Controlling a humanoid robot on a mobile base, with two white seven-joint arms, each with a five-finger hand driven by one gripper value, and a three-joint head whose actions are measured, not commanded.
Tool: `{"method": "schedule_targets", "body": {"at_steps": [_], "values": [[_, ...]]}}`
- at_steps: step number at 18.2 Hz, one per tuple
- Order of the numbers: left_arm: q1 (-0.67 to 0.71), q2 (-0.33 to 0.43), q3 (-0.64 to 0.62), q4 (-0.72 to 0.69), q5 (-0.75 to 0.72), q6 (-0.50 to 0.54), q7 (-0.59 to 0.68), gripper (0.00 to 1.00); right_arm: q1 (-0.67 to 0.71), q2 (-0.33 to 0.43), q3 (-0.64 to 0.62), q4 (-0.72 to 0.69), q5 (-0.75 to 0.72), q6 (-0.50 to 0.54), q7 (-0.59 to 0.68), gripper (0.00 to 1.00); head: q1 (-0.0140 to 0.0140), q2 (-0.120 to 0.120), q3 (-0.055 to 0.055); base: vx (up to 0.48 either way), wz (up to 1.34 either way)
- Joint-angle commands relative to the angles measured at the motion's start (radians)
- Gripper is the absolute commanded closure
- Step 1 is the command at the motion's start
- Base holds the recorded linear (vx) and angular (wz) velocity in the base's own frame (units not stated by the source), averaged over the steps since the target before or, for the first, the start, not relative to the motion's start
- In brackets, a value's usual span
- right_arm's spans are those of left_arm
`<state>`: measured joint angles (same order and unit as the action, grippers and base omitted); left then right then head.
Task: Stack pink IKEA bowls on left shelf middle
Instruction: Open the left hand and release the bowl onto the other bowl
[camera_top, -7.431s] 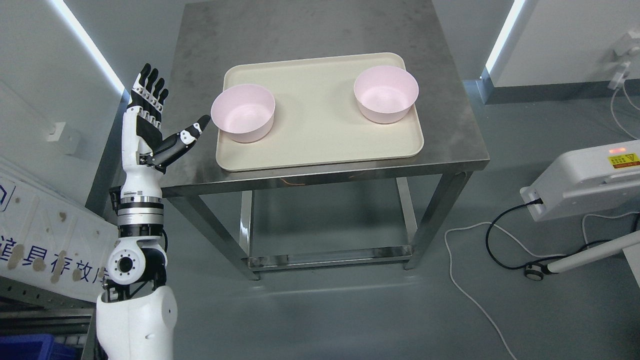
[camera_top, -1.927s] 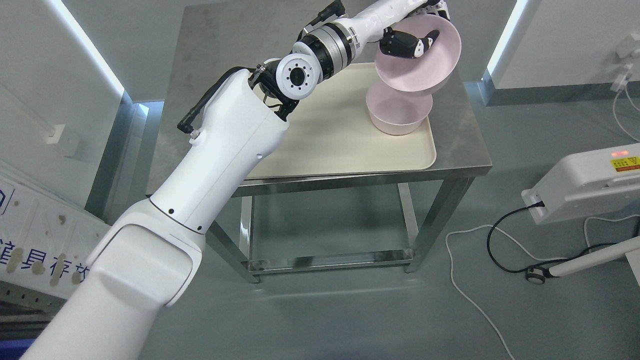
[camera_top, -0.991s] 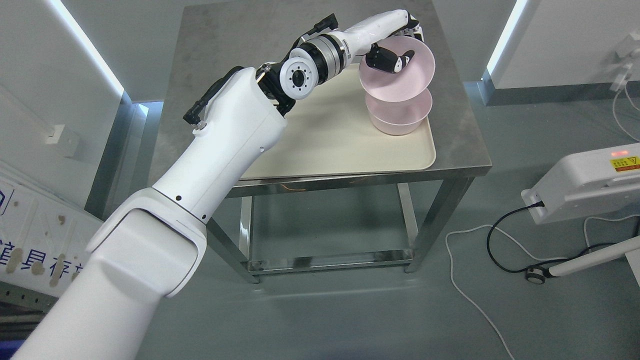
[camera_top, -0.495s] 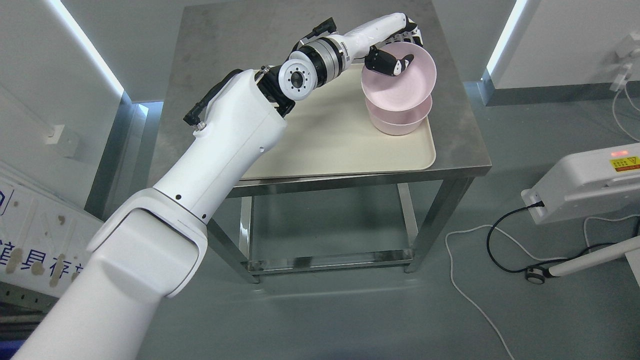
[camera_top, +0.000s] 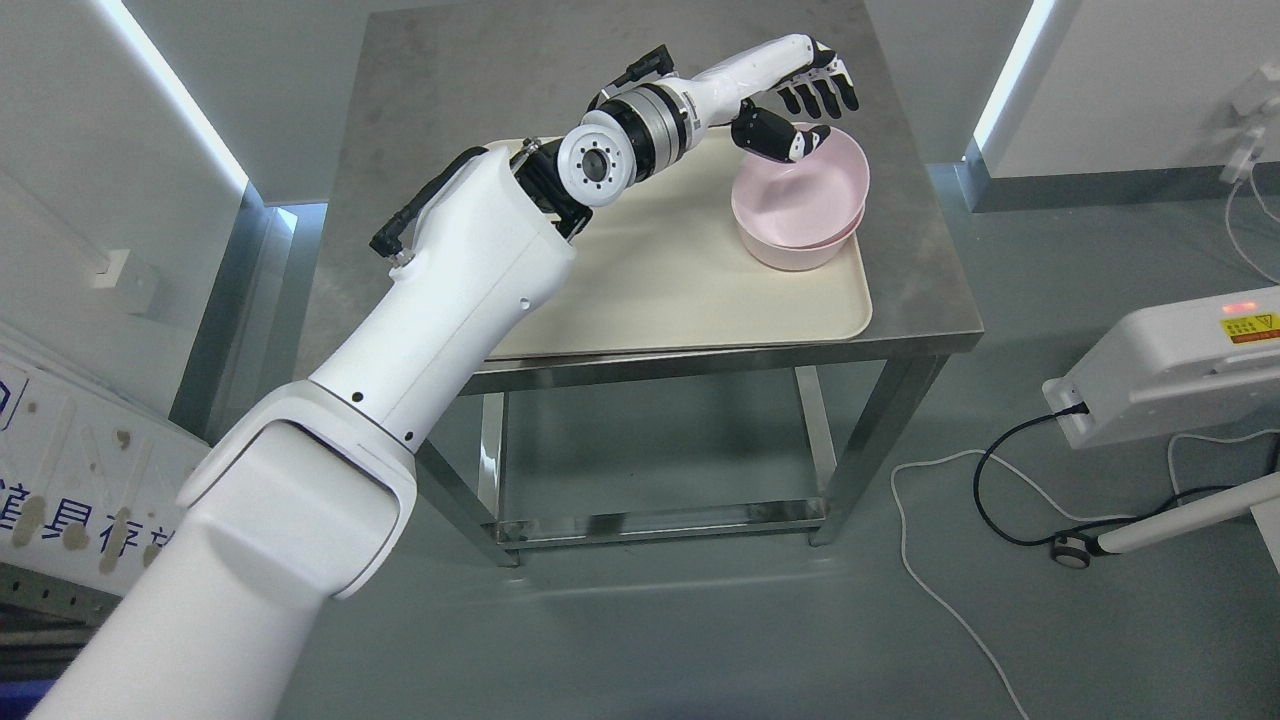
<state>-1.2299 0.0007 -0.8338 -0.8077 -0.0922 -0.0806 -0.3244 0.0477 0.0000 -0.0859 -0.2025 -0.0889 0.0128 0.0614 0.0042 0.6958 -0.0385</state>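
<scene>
Two pink bowls sit nested on the right side of a cream tray (camera_top: 660, 290). The upper bowl (camera_top: 800, 185) rests a little tilted inside the lower bowl (camera_top: 795, 255). My left hand (camera_top: 805, 115) hovers over the far left rim of the upper bowl. Its black fingers (camera_top: 825, 95) are spread above the rim and the thumb points down toward the bowl's inside. The hand holds nothing. My left arm stretches from the lower left across the tray.
The tray lies on a steel table (camera_top: 920, 290) with a low rail underneath. A white machine (camera_top: 1170, 370) with cables (camera_top: 990, 480) on the floor stands at the right. A printed white panel (camera_top: 80, 480) leans at the lower left.
The held pink bowl came down into the other bowl and my left hand let go of it. The fingers have opened and lifted off the rim.
</scene>
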Motion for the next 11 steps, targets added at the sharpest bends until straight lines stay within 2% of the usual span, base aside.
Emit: {"method": "schedule_targets", "body": {"at_steps": [1, 2, 3, 5, 6, 9, 11], "values": [[0.015, 0.017, 0.063, -0.016, 0.037, -0.001, 0.016, 0.31, 0.0, -0.017, 0.0, 0.0, 0.0, -0.001, 0.0, 0.0, 0.0, 0.0, 0.0, 0.0, 0.0], [0.018, 0.017, 0.138, -0.039, 0.037, -0.008, 0.03, 0.24, 0.0, -0.017, 0.0, 0.0, 0.0, -0.001, 0.0, 0.0, 0.0, 0.0, 0.0, 0.0, 0.0], [0.048, 0.017, 0.28, -0.101, 0.046, -0.013, 0.036, 0.18, 0.0, -0.017, 0.0, 0.0, 0.0, -0.001, 0.0, 0.0, 0.0, 0.0, 0.0, 0.0, 0.0], [0.096, 0.017, 0.495, -0.218, 0.128, -0.021, 0.021, 0.13, 0.0, -0.017, 0.0, 0.0, 0.0, -0.001, 0.0, 0.0, 0.0, 0.0, 0.0, 0.0, 0.0], [0.136, 0.017, 0.556, -0.304, 0.185, -0.021, -0.01, 0.13, 0.001, -0.017, 0.0, 0.0, 0.0, -0.001, 0.0, 0.0, 0.0, 0.0, 0.0, 0.0, 0.0], [0.327, 0.017, 0.57, -0.583, 0.204, -0.015, -0.215, 0.14, 0.001, -0.017, 0.0, 0.0, 0.0, -0.001, 0.0, 0.0, 0.0, 0.0, 0.0, 0.0, 0.0], [0.398, 0.017, 0.512, -0.637, 0.125, -0.011, -0.29, 0.14, 0.0, -0.017, 0.0, 0.0, 0.0, -0.001, 0.0, 0.0, 0.0, 0.0, 0.0, 0.0, 0.0]]}}
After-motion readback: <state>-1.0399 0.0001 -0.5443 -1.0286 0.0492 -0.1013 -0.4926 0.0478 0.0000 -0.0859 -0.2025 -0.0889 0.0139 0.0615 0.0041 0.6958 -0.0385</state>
